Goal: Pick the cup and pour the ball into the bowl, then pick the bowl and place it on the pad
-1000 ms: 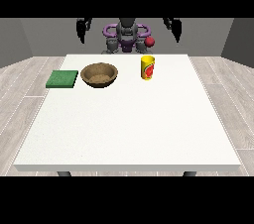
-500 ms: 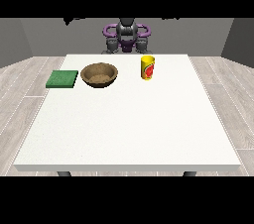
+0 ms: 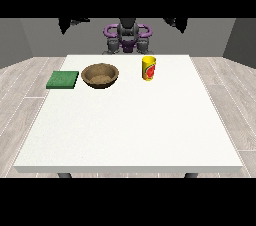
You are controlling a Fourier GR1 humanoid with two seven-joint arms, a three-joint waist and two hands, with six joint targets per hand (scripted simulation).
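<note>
Yellow cup [image 3: 148,67] upright on white surface [image 3: 130,130], just right of brown bowl [image 3: 100,76]; green pad [image 3: 63,79] left of bowl. Both robot hands raised at top edge, fingers: can't tell.

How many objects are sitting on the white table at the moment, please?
3: a green pad at the view's left, a brown bowl beside it, and a yellow cup further right. The ball isn't visible.

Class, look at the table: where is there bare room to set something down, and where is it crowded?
Bare: the whole near stretch of the table in front of the green pad, the bowl and the yellow cup, plus the strip right of the cup. Crowded: the far row, where these three stand apart.
</note>
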